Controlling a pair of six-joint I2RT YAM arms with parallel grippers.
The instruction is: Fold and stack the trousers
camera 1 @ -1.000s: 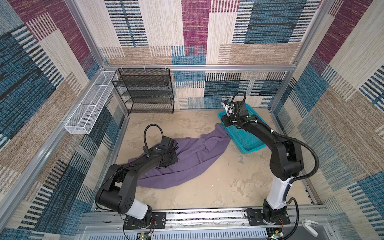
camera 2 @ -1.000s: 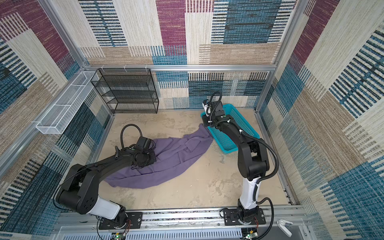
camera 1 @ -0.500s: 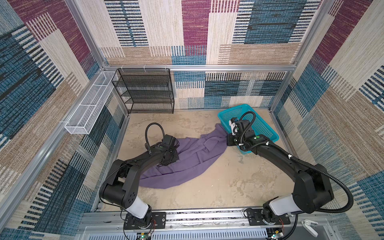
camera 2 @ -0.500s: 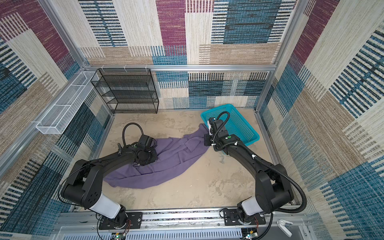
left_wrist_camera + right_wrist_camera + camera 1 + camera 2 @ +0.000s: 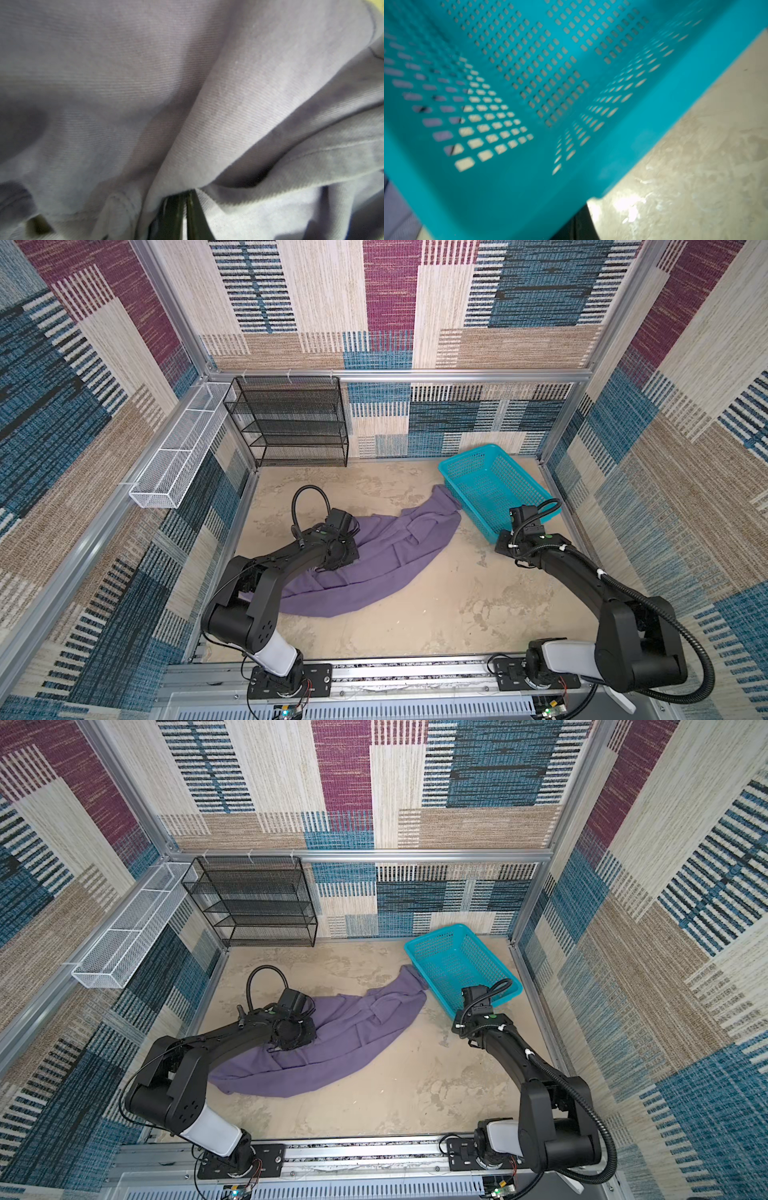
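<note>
Right gripper [image 5: 501, 544] has pulled back from over the teal basket [image 5: 469, 452] to its lower corner, its jaws shut. Left gripper [image 5: 185, 199], the nearer one, appears clamped on the trousers [image 5: 374, 560], which stretch mid-frame from lower left up to the basket's side.

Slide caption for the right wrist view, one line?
Right wrist close-up: perforated teal basket on the beige tabletop, trousers just visible at one edge.

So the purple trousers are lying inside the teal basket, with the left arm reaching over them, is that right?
Not inside: in both top views the trousers lie spread on the table beside the teal basket, only one tip reaching its side. The left arm does reach over them.
</note>
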